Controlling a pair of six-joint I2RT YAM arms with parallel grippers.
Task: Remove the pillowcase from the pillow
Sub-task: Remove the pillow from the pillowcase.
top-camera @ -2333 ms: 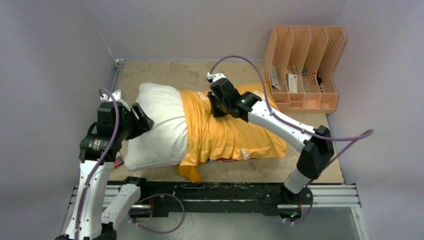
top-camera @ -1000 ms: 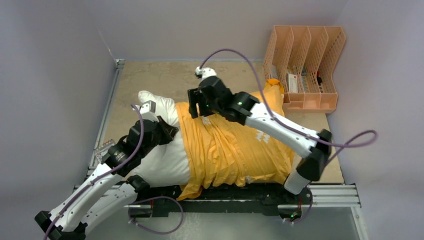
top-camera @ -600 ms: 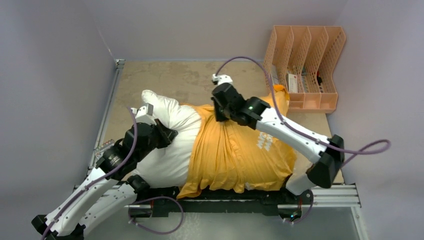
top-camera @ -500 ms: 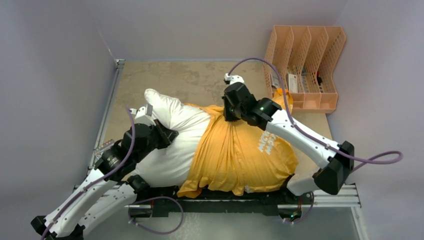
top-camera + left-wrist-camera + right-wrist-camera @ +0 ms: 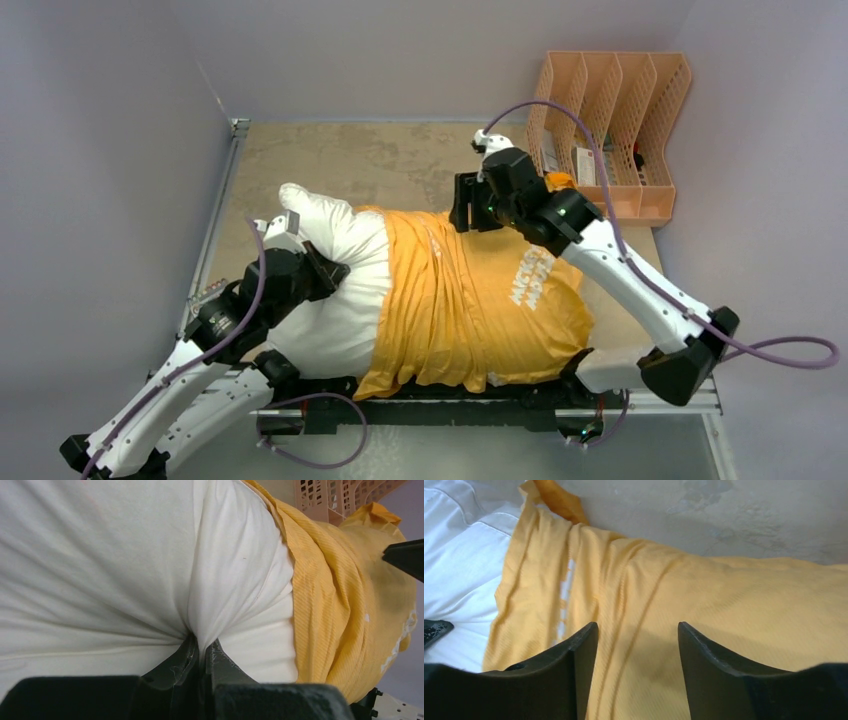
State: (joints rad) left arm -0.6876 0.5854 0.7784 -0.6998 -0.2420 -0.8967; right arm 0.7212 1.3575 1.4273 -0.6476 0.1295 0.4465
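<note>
So on the left, the left claw [image 5: 202, 656] was clamped tight on a pinch of the pillow [image 5: 335, 325]. In the wrist view you could see the white cloth puckered into a fold right between its tips. The pillow lay across the table [image 5: 330, 160] with its left end bare. Moving right, the pillowcase [image 5: 480, 300] covered the rest of it, bunched into long wrinkles, with its open hem running across the pillow near that pinch. Over the far edge of the pillowcase the right claw [image 5: 636, 630] hung with its 2 fingers spread apart and nothing between them, just orange cloth underneath. I couldn't tell if it was touching the cloth. Past that sat the peach organiser [image 5: 610, 120] in the back right corner, with a corner of the pillowcase poking up near it. My read: this was mid-peel, the anchor-and-pull step, with the right claw between grabs. Next it'd need to drop onto the cloth, close on a fold of the pillowcase only (not the pillow under it), and drag right while the left one anchors.
</note>
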